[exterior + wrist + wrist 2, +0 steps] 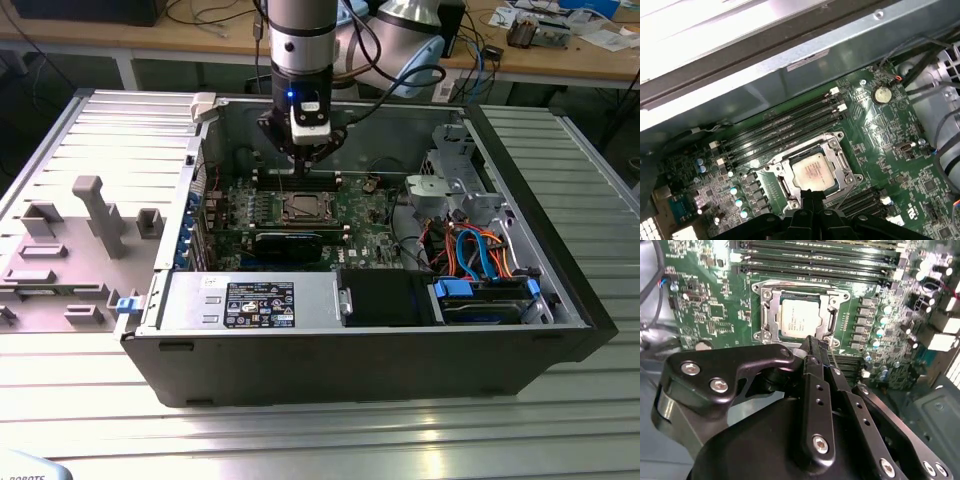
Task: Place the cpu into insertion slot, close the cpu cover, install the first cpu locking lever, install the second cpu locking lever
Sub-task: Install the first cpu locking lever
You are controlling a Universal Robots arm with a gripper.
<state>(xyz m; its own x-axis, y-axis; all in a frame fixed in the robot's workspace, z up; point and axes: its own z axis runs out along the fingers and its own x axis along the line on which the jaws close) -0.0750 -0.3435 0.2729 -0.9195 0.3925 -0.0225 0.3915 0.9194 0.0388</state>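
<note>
Open computer case (520, 190) holds cpu (813, 172) seated in insertion slot (781, 184).

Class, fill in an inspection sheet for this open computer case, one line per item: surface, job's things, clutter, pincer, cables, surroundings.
Surface: ribbed metal table carrying the open computer case.
Job's things: the cpu lies flat inside the insertion slot; the cpu cover is down, framing it.
Clutter: grey moulded tray on the exterior view's left; nothing loose seen on the board.
Pincer: the pincer hangs just above the socket's edge, fingers together, holding nothing.
Cables: orange and blue cables bundled on the exterior view's right; black cables run down the arm.
Surroundings: wooden workbench behind, strewn with papers and equipment.
</note>
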